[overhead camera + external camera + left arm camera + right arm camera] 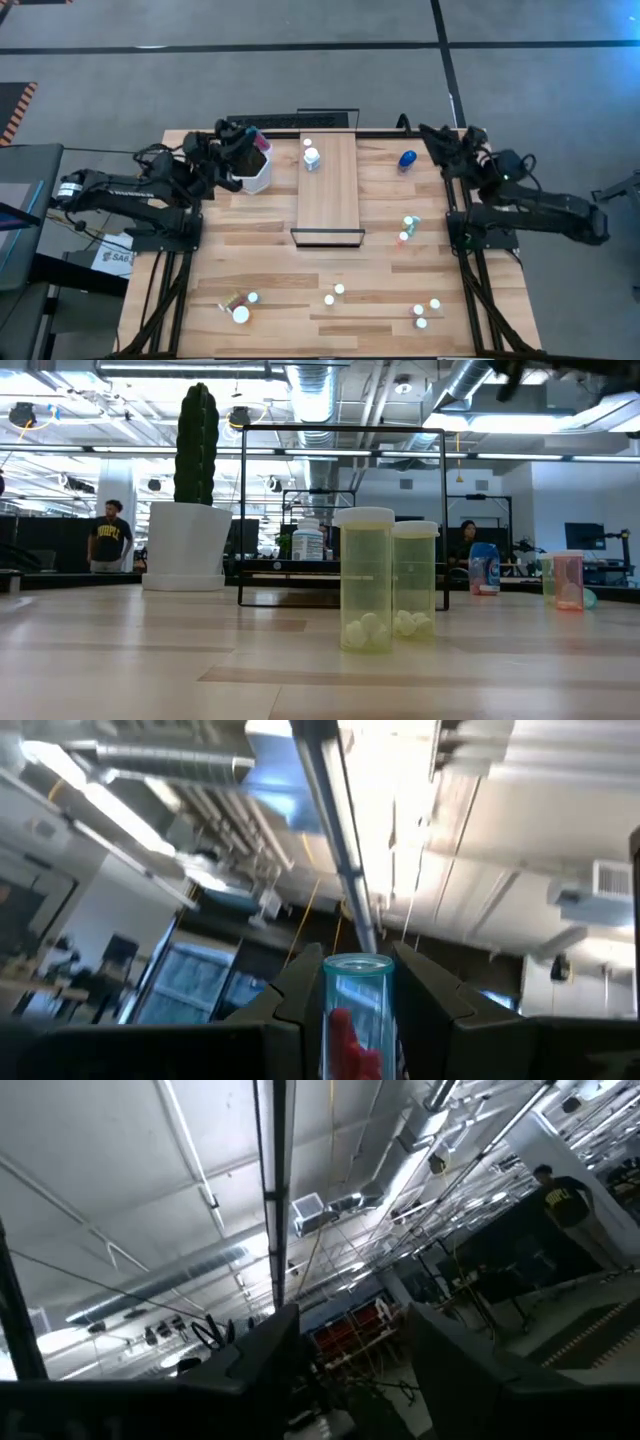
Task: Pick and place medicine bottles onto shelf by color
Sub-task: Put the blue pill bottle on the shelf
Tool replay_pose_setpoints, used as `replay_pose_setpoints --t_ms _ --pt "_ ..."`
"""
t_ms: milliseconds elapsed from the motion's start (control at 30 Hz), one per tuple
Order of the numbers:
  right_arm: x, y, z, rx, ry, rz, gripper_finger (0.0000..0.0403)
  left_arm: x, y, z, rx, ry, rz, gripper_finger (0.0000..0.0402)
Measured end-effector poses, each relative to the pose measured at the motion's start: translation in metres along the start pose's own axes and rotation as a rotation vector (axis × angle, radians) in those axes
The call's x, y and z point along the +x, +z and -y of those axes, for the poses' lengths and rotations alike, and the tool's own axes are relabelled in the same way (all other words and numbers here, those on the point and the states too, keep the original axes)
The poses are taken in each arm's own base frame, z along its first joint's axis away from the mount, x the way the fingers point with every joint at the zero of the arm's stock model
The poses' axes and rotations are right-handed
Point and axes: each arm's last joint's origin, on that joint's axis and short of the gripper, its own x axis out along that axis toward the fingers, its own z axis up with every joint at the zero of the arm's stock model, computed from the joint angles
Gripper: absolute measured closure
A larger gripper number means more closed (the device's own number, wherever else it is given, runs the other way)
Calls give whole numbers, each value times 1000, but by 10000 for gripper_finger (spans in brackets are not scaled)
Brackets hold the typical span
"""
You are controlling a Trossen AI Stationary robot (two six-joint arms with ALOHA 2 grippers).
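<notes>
Two pale green bottles (388,590) with white caps and white pills inside stand close together, one a little behind the other, near the low camera, near the desk's (260,265) front edge. Beyond them the shelf (330,190) lies lengthwise down the middle of the desk from its back edge, with two white bottles (311,155) on its back end. A white pot with a cactus (190,500) stands just left of the shelf near the back-left corner. A blue bottle (407,159) sits near the back-right corner, and a green and a reddish bottle (407,230) stand together towards the right edge. More small bottles are scattered along the front edge. The left gripper (350,1020), raised over the pot at the back-left, is clamped on a clear bottle with red contents (352,1020). The right gripper (345,1355), lifted near the back-right corner, stands apart and holds nothing.
</notes>
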Motion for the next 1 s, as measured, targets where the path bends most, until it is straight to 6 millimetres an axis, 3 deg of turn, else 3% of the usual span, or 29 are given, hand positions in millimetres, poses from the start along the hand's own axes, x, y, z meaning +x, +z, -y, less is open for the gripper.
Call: replay_pose_setpoints --t_ms 167,533,767,1000 --pt "49 5 -22 -178 82 -37 193 2 9 -7 -36 8 103 328" --pt "149 -19 -67 -783 204 -26 199 22 28 -12 -96 2 236 328" --pt "188 -35 -81 -991 212 9 222 38 45 -9 -161 -5 245 328" --pt "217 -57 -91 -1070 233 15 233 55 35 -9 -254 -14 189 328"
